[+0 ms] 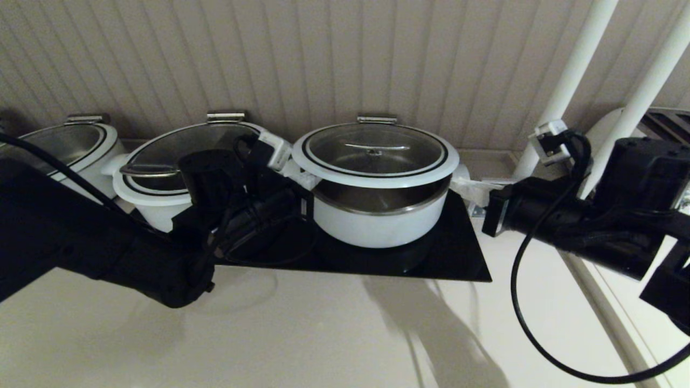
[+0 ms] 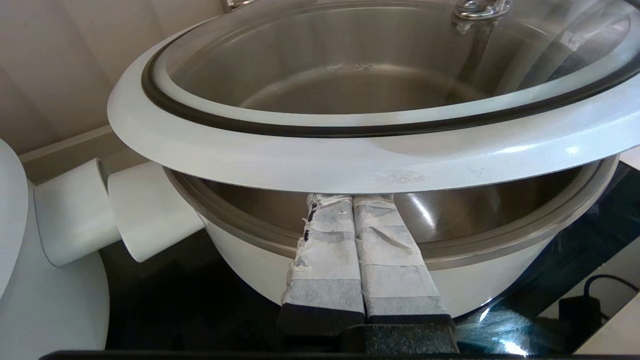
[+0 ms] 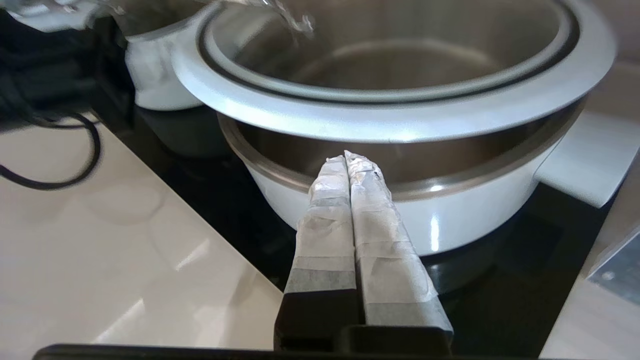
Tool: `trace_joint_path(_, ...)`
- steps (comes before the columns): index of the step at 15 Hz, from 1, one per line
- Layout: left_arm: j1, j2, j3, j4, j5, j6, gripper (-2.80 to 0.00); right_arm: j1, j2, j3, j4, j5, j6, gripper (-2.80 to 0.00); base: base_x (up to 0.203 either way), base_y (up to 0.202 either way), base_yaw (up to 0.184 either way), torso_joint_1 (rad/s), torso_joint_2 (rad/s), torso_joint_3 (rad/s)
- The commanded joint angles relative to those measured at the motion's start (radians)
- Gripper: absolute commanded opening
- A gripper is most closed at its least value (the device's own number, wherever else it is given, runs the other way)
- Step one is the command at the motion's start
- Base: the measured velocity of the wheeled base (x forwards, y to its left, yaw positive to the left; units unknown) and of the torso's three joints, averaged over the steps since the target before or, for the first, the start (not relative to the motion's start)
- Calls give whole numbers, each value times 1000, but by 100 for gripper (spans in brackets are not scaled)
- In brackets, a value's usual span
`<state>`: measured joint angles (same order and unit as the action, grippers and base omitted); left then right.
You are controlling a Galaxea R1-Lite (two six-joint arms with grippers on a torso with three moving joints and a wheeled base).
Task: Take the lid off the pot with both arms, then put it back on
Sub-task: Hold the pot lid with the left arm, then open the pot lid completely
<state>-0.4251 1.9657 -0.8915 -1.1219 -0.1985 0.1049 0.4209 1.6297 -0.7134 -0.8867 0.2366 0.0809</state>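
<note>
- Far left: a lidded white pot point(image 1: 70, 148) against the ribbed wall, another lidded pot point(image 1: 167, 172) beside it, both outside the job.
- Left gripper point(image 2: 352, 200): taped fingers point(image 2: 325, 250) pressed together with no gap, pinching nothing, tips tucked under the lid's white rim on the robot's left side, bearing it from below like a wedge.
- Centre: glass lid point(image 1: 375, 153) with broad white rim held clear above the white pot point(image 1: 380, 218), a gap open at the front and sides and the steel lining showing; slight tilt, front edge seeming higher. Pot itself resting on the black cooktop point(image 1: 458, 258).
- Handling, as a judgement: probably fairly heavy for its size, stiff, breakable at the glass pane; rim smooth and glossy, so likely slippery on the taped pads. Resting rather than clamped, so liable to slide off if either side rises or dips alone. Best purchase under the rim at two opposite points, as now; metal handle point(image 1: 377, 146) on top left free.
- Right gripper point(image 3: 350, 162): taped fingers point(image 3: 380, 235) likewise closed tight on themselves, tips just beneath the rim on the opposite side; actual contact hard to confirm.
- Far right: white posts point(image 1: 571, 70) rising behind the right arm.
</note>
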Motion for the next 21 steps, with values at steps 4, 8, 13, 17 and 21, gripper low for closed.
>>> trace_joint_path(4,0,7,-1,-7,-2,1,-280,-1,45,6,-6,3,0,-280,0,0,0,0,0,0)
trace_joint_path(8,0,7,-1,-7,-2,1,-280,-1,55,14,-6,6,-1,-280,0,0,0,0,0,0)
trace_joint_path(13,6,8,-1,-7,-2,1,-280,0,102,3,-10,7,2,-280,0,0,0,0,0,0)
trace_joint_path(17,9,8,-2,-7,-2,1,-280,0,157,-50,-47,6,0,-280,0,0,0,0,0,0)
trace_joint_path(21,12,7,-1,-7,-2,5,-280,0,199,-101,-52,6,-2,-280,0,0,0,0,0,0)
